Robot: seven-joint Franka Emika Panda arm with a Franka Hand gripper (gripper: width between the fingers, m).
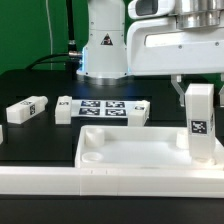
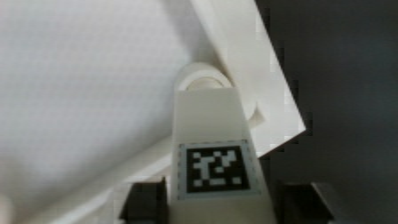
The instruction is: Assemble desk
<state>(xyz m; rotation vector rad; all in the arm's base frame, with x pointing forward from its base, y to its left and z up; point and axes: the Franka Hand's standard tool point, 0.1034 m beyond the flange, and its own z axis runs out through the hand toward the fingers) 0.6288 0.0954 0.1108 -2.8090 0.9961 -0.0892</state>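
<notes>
Currently the gripper (image 1: 197,90) is closed around 1 white leg (image 1: 200,125), holding it upright by its upper end with the tag facing outward. In the exterior view this leg hangs at 3 o'clock, with its lower end down at the tabletop's (image 1: 120,150) corner at 4 o'clock. The wrist view shows that end meeting the rounded corner socket (image 2: 205,82), though whether it is seated cannot be told. Another leg (image 1: 25,110) lies loose on the counter (image 1: 40,140) at 9 o'clock, beside the marker board (image 1: 100,108). By their look the parts are light, rigid, smooth plastic. A leg would likely slip under a loose pinch, so flat opposite faces near 1 end give the surest hold, leaving the other end free for the socket.
</notes>
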